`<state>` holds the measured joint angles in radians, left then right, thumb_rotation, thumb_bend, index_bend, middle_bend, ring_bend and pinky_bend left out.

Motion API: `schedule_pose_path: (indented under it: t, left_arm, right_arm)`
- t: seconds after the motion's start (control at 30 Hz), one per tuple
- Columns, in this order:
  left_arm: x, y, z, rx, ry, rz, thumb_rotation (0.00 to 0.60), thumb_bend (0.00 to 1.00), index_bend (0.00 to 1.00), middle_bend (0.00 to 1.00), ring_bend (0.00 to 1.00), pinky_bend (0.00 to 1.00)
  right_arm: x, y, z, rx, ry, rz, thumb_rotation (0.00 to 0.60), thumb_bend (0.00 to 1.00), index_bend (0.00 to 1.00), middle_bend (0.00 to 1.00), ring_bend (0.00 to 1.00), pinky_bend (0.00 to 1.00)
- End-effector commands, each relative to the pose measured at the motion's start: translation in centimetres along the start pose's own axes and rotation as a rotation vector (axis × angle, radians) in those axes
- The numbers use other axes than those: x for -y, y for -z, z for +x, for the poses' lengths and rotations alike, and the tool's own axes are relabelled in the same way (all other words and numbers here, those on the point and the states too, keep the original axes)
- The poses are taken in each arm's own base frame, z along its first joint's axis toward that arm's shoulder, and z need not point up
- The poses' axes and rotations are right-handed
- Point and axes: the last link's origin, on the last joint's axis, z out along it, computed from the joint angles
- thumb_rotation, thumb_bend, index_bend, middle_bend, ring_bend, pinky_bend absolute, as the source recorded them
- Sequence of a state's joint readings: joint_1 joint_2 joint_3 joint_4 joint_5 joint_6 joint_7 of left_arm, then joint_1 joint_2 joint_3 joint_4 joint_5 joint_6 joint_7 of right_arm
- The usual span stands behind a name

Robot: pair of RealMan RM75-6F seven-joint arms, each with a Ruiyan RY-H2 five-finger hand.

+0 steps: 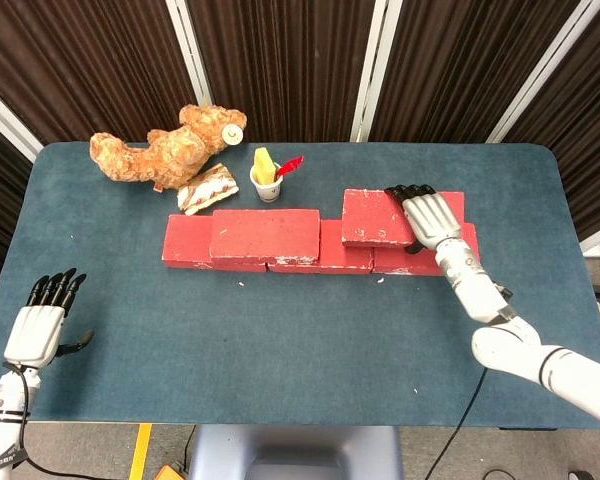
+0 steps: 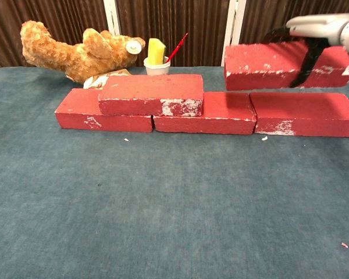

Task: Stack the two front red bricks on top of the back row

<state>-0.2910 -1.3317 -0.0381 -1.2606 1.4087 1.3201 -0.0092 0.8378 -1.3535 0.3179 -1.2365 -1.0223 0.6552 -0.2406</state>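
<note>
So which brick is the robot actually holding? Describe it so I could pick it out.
Start at the row of red bricks across the middle of the blue table and go to its right end. The held brick is there, above the row, gripped by the right hand. The other raised brick, further left, lies untouched.

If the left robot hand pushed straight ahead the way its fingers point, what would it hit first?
Probably nothing soon: the left robot hand points up the bare table; the teddy bear lies roughly beyond, though depth is unclear.
</note>
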Motion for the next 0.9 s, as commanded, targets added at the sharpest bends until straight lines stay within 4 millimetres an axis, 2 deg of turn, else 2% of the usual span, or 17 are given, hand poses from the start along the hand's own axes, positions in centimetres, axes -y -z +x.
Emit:
schedule_pose_path:
  t: [0.03, 0.5, 0.9]
  left_arm:
    - [0.1, -0.1, -0.1, 0.005, 0.001, 0.002, 0.600, 0.23, 0.00, 0.00, 0.00, 0.05]
    - [0.0, -0.1, -0.2, 0.014, 0.009, -0.003, 0.600, 0.23, 0.00, 0.00, 0.00, 0.05]
    - [0.0, 0.0, -0.1, 0.015, 0.016, -0.007, 0.600, 0.23, 0.00, 0.00, 0.00, 0.05]
  right_arm:
    - [0.5, -1.0, -1.5, 0.042, -0.033, 0.007, 0.600, 0.21, 0.78, 0.60, 0.50, 0.58]
    - [1.0, -0.7, -3.4, 0.072, -0.074, 0.043, 0.600, 0.21, 0.77, 0.60, 0.50, 0.57]
    - [2.1, -1.6, -3.9, 0.065, -0.073, 0.036, 0.600, 0.21, 0.75, 0.60, 0.50, 0.57]
